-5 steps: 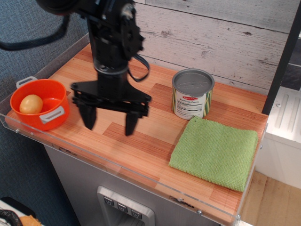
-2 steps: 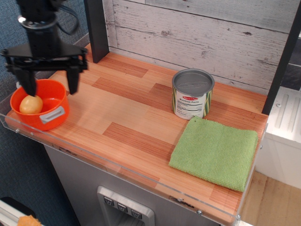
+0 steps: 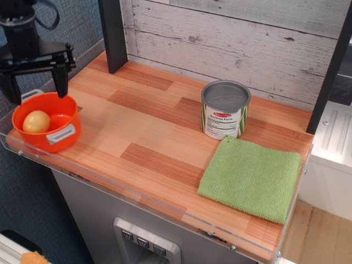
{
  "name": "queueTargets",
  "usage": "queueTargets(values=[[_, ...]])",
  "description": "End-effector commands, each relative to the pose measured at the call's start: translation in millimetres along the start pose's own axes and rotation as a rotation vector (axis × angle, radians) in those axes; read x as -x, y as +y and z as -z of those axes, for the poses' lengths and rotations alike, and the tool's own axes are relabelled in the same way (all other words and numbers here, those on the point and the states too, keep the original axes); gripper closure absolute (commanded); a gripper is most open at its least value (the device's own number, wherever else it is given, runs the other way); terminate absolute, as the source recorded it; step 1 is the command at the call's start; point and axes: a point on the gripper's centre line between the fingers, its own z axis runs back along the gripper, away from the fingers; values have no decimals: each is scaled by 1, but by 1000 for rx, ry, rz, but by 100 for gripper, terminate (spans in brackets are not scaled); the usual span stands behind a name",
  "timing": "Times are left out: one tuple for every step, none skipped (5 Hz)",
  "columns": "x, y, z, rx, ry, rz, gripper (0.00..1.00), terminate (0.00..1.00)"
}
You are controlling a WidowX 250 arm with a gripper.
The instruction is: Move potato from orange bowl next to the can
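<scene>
The pale-yellow potato (image 3: 36, 121) lies inside the orange bowl (image 3: 60, 140) at the left front corner of the wooden table. The silver can (image 3: 225, 109) with a white-and-green label stands at the middle right, far from the bowl. My black gripper (image 3: 36, 89) hangs open above the back rim of the bowl, its fingers spread wide on either side, empty. Its left finger is partly cut off by the frame edge.
A green cloth (image 3: 252, 177) lies in front of the can at the right. A dark post (image 3: 113, 36) stands at the back left. A clear plastic rim (image 3: 137, 192) runs along the table's front edge. A wooden plank wall backs the table.
My gripper has swept from the table's middle to the left and back, and now hangs over the bowl's far rim, higher than 0.4 s ago. The potato has not moved.
</scene>
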Motion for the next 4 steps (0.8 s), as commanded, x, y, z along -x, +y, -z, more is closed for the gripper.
queueTargets(values=[[-15,14,3,23,-30,-53,0,0],[-16,15,12,23,-16,-54,0,0],[-15,11,18,26,-6,-44,0,0],[-15,8,25,16,-3,-40,0,0]])
